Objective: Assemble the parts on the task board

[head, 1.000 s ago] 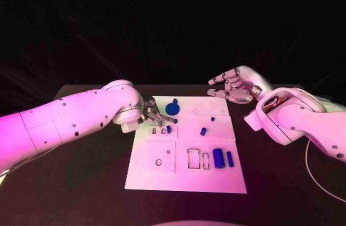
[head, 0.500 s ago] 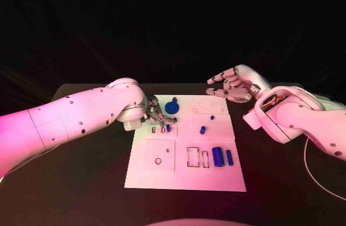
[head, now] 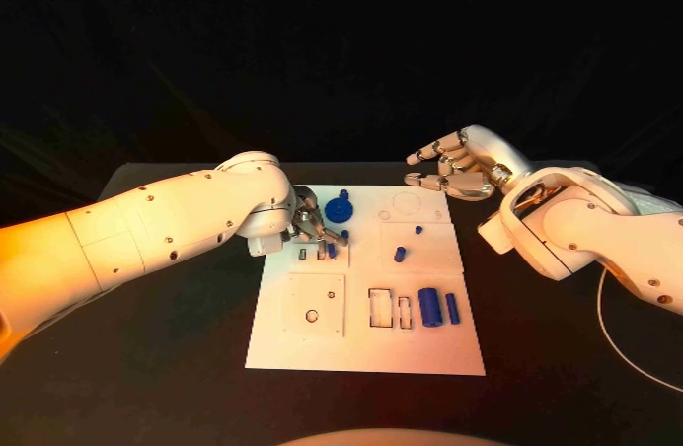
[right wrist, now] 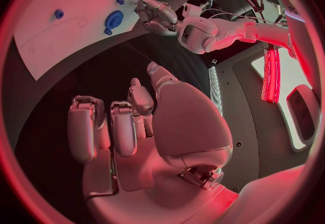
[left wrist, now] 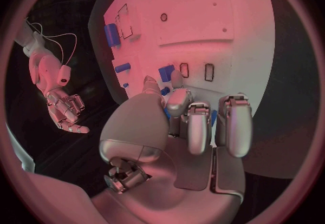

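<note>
The white task board (head: 427, 352) lies mid-table. My left hand (head: 313, 225) hovers over its far left part, fingers curled, thumb and a fingertip near a small blue peg (head: 344, 236) (left wrist: 165, 91). Just in front, a short blue part (head: 332, 250) (left wrist: 167, 72) stands beside narrow slots (left wrist: 208, 72). A blue gear (head: 339, 210) (right wrist: 113, 20) sits beyond the hand. Two small blue pegs (head: 418, 232) (head: 400, 258), a thick blue cylinder (head: 430, 311) and a thin blue bar (head: 453, 310) lie to the right. My right hand (head: 458, 167) (right wrist: 129, 121) is open and holds nothing, above the table off the board's far right corner.
Rectangular slots (head: 382, 310) and a round hole (head: 312, 319) mark the board's near half. The black table (head: 171, 347) surrounds the board on all sides. My right forearm (head: 583, 234) hangs over the table to the right of the board.
The left arm has edged slightly to the right while its fingers stay at the same peg. The right hand has hardly moved.
</note>
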